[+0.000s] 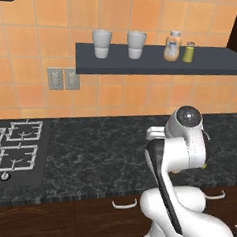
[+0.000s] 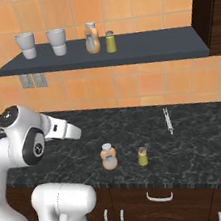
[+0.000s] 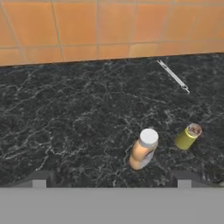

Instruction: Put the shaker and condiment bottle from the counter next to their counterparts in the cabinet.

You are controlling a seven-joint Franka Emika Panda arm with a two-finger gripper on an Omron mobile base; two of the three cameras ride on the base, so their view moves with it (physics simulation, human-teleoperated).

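On the black counter (image 2: 204,143) stand the orange condiment bottle (image 2: 109,157) with its pale cap and, just right of it, the small yellow-green shaker (image 2: 142,156). The hand view looks down on the same bottle (image 3: 142,149) and shaker (image 3: 188,136). My gripper (image 3: 111,181) is open, fingertips wide apart, hovering above and in front of the bottle with nothing between them. On the slate-grey cabinet shelf (image 2: 148,48) stand the counterparts: a fat pale-orange bottle (image 2: 91,38) and a shaker (image 2: 110,41), also seen as the bottle (image 1: 172,45) and shaker (image 1: 189,52).
Two pale cups (image 2: 26,46) (image 2: 57,42) stand on the shelf's left part. A thin metal utensil (image 2: 168,120) lies on the counter behind the shaker. A gas hob (image 1: 13,150) sits at the counter's left, and a dark tall cabinet (image 2: 210,5) borders the shelf's right end.
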